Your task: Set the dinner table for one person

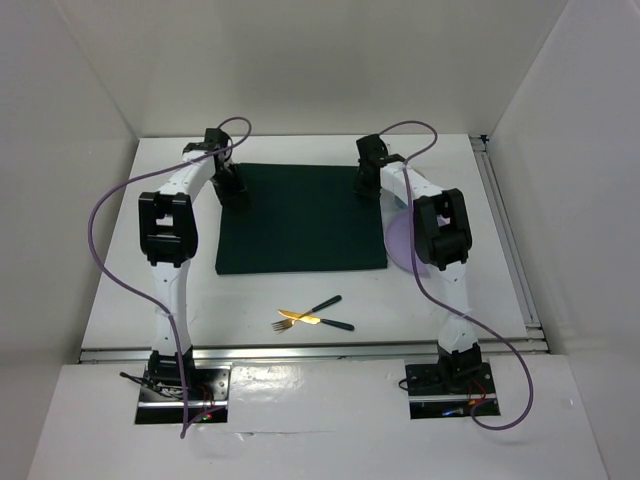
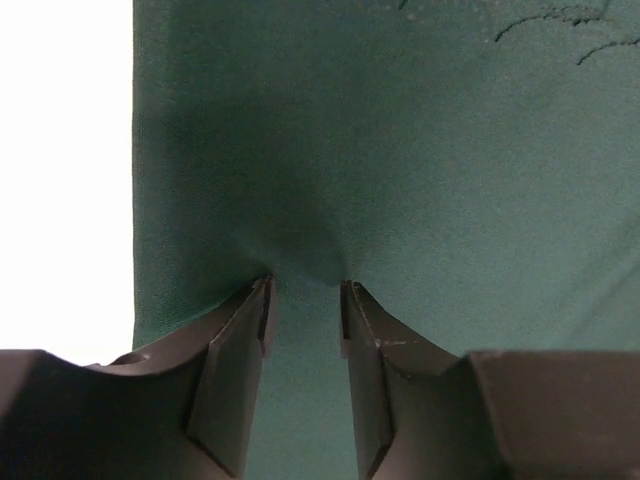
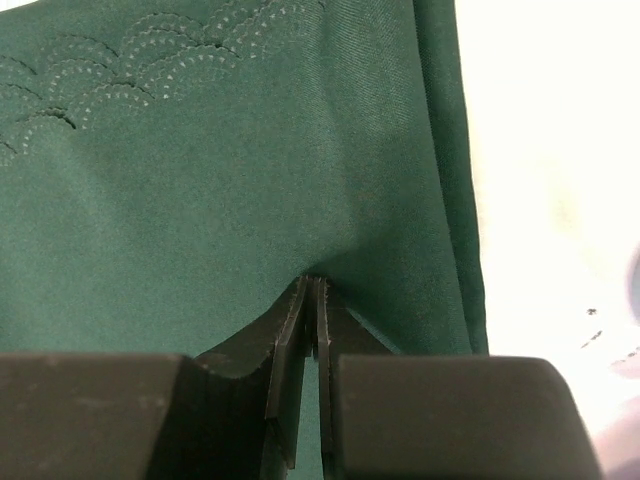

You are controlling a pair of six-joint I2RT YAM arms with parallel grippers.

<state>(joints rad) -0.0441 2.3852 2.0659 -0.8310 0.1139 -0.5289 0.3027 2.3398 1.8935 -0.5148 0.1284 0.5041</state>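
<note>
Dinner table (image 1: 480,230): a large flat matte white rectangular tabletop is being recorded. It is lying beneath the dark green rectangular cloth mat (image 1: 300,220) and extending past it on all four sides. A metal rail (image 1: 320,350) is being seen along the table edge on the near side of the mat. The surface is being rendered plain and unmarked. In the wrist views it is showing as overexposed white, off the mat's left hem (image 2: 60,150) and off its right hem (image 3: 560,150).

Left gripper (image 1: 232,190): it is being held over the far left corner of the mat. In the left wrist view, its fingers (image 2: 250,340) are being kept parted around the tip gap (image 2: 305,295). Green cloth is showing between them and is being dimpled where the tips meet it.

Right gripper (image 1: 366,180): it is being held at the far right corner of the mat. Its fingers (image 3: 290,340) are being pressed almost together (image 3: 311,285), and a thin fold of the mat is being pinched, with the cloth drawn up to the tips.

A pale lilac round plate (image 1: 398,245) is being partly hidden under the right arm, just beside the mat's right edge. A gold fork with a black handle (image 1: 318,307) and a gold knife with a black handle (image 1: 330,322) are lying crossed on the table, near the mat's front edge.
</note>
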